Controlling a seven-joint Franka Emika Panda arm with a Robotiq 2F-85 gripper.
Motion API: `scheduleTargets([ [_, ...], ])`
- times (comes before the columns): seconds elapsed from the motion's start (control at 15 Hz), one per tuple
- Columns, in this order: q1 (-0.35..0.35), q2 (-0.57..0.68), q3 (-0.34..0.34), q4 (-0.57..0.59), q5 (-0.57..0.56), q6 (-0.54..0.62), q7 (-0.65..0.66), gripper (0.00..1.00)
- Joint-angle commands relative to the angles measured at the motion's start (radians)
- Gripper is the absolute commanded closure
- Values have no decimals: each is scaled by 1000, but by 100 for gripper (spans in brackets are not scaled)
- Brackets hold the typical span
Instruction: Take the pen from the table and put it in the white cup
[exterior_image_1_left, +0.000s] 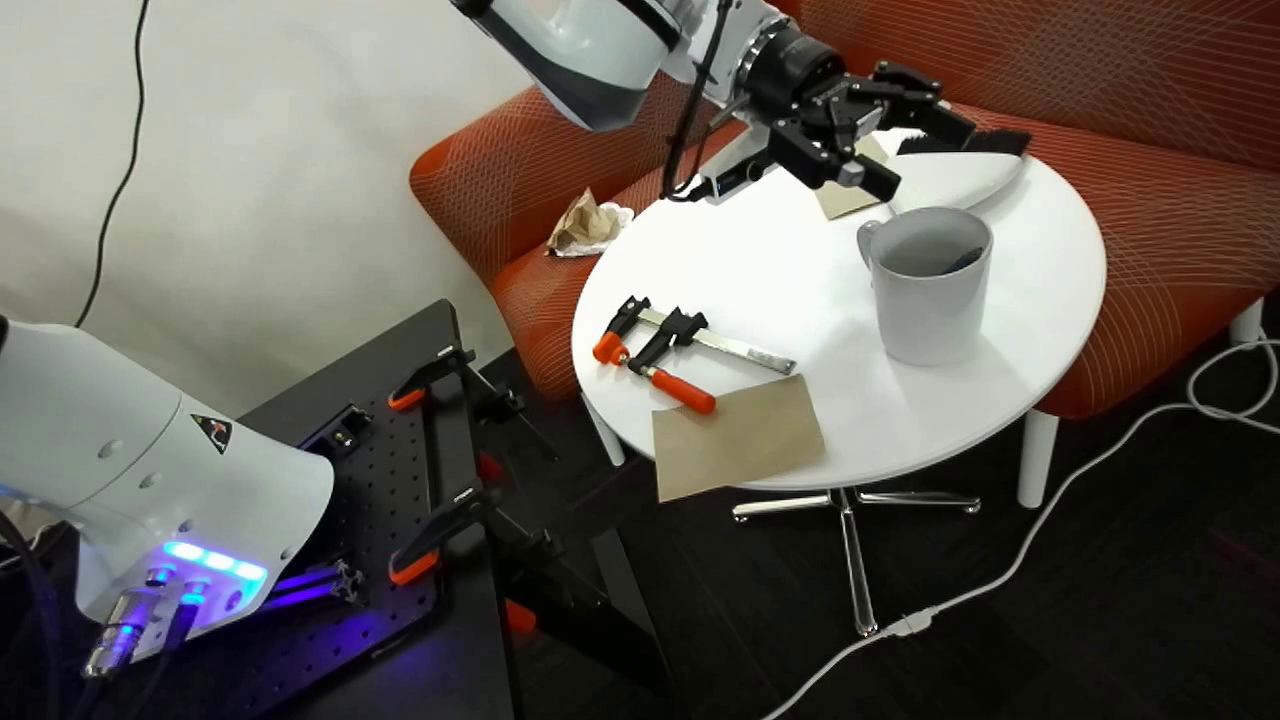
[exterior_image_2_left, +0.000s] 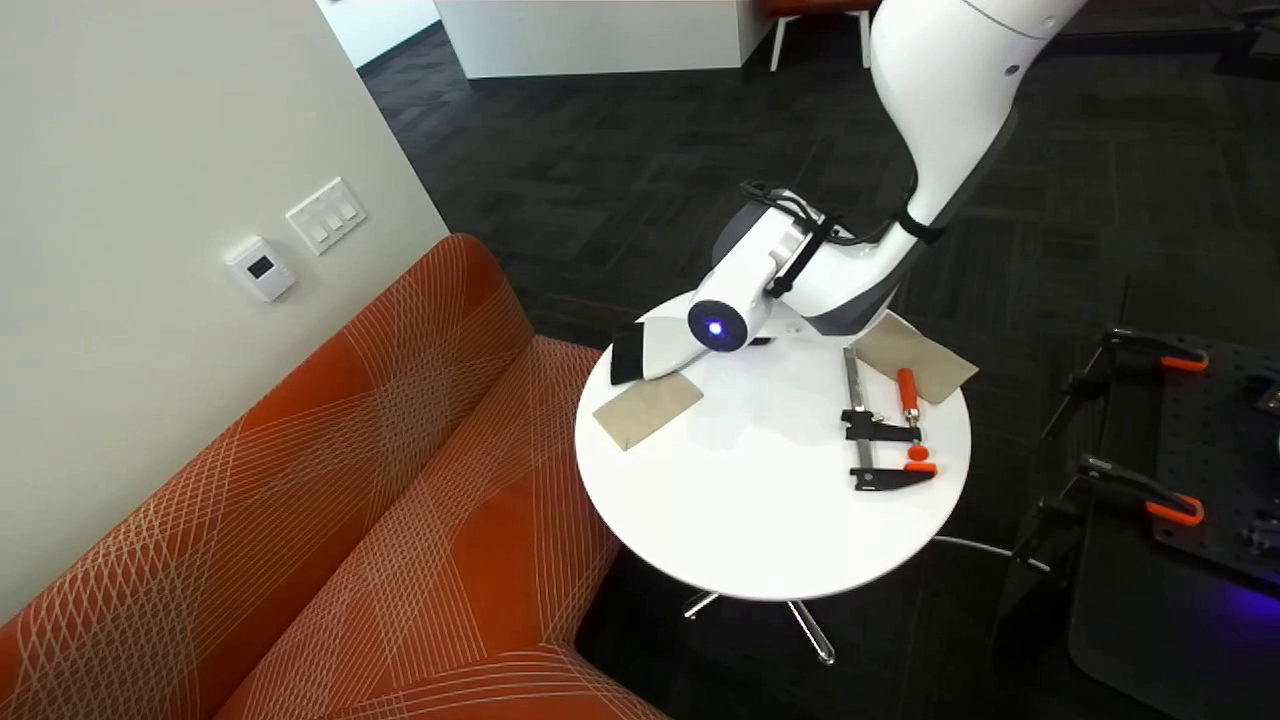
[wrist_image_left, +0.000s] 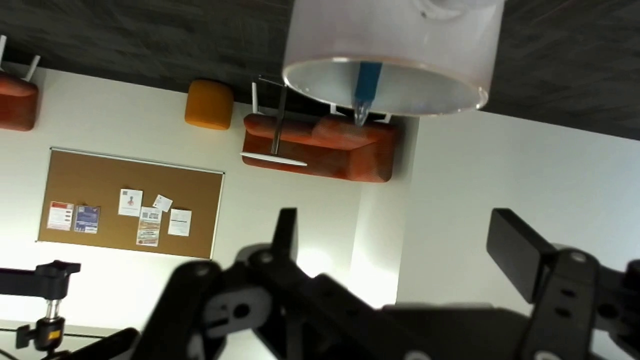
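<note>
The white cup (exterior_image_1_left: 928, 318) stands upright on the round white table (exterior_image_1_left: 745, 270). The dark blue pen (exterior_image_1_left: 964, 261) leans inside the cup against its inner wall. In the wrist view, which is upside down, the cup (wrist_image_left: 400, 35) shows at the top with the pen's tip (wrist_image_left: 367, 82) sticking a little past the rim. My gripper (exterior_image_1_left: 915, 155) is open and empty, above the table beside and higher than the cup, not touching it. Its spread fingers also show in the wrist view (wrist_image_left: 395, 235). In an exterior view with the table (exterior_image_2_left: 760, 500), the arm hides the cup, pen and gripper.
An orange-and-black clamp (exterior_image_1_left: 672, 360) lies on the table, near a tan pad (exterior_image_1_left: 740, 440) overhanging the edge. Another tan pad (exterior_image_1_left: 845, 198) and a white brush with black bristles (exterior_image_1_left: 955, 180) lie behind the cup. An orange sofa (exterior_image_2_left: 420, 530) borders the table.
</note>
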Motion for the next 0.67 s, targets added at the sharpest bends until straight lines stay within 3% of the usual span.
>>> scheduleTargets([
  [0.0,3,-97,7,-77,11,-15,47,0],
  [0.4,-4,-165,12,-122,14,-6,50,0],
  [0.47,-4,-110,7,-67,1,-5,23,0],
  [0.6,-5,-124,8,-79,1,-5,23,0],
])
